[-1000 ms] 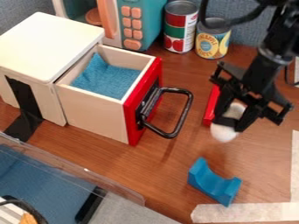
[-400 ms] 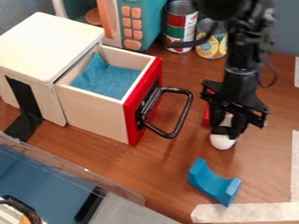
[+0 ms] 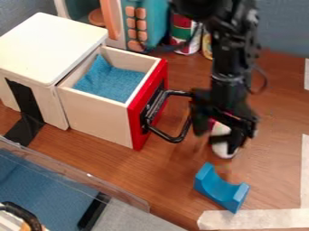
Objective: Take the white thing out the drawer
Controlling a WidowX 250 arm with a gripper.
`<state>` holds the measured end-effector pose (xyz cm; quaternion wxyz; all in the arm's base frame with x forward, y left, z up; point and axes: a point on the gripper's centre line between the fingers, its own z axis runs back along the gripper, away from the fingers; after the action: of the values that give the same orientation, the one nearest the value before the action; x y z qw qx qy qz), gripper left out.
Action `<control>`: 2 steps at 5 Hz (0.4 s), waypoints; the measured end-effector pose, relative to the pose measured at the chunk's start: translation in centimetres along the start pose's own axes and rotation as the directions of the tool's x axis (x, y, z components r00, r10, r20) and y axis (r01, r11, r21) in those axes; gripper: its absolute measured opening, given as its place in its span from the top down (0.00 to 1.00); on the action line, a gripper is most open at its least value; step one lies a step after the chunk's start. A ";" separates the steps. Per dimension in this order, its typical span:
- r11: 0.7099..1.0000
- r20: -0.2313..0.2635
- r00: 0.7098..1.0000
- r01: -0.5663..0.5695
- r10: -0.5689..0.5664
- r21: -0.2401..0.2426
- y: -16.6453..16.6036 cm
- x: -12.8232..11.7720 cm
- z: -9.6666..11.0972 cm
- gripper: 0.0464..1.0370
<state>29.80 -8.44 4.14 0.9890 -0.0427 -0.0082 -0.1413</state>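
Observation:
Right of the drawer handle, my gripper (image 3: 217, 140) hangs low over the table, its fingers apart around the white thing (image 3: 222, 150). That white object stands roughly upright at table level, partly covered by the dark fingers; whether they touch it I cannot tell. The drawer (image 3: 96, 110) is pulled out of its white cabinet (image 3: 48, 45), showing a blue cloth (image 3: 111, 79) inside, a red front and a black handle (image 3: 192, 119).
A blue curved block (image 3: 222, 189) lies just below the white thing. Cans (image 3: 182, 32) and a toy microwave (image 3: 145, 22) stand at the back. White tape (image 3: 256, 219) runs along the lower right, and a clear panel edge (image 3: 78, 173) crosses the lower left.
The gripper has moved left and slightly down with the white thing, which is now nearer the handle. Its fingers have spread around the object. The drawer and blue block have not moved.

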 end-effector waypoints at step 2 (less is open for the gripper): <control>0.999 0.078 0.996 -0.031 0.033 -0.024 1.0 -0.9 3.6 0.04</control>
<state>29.20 -6.91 7.61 0.9895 -0.0595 -0.0445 -0.1239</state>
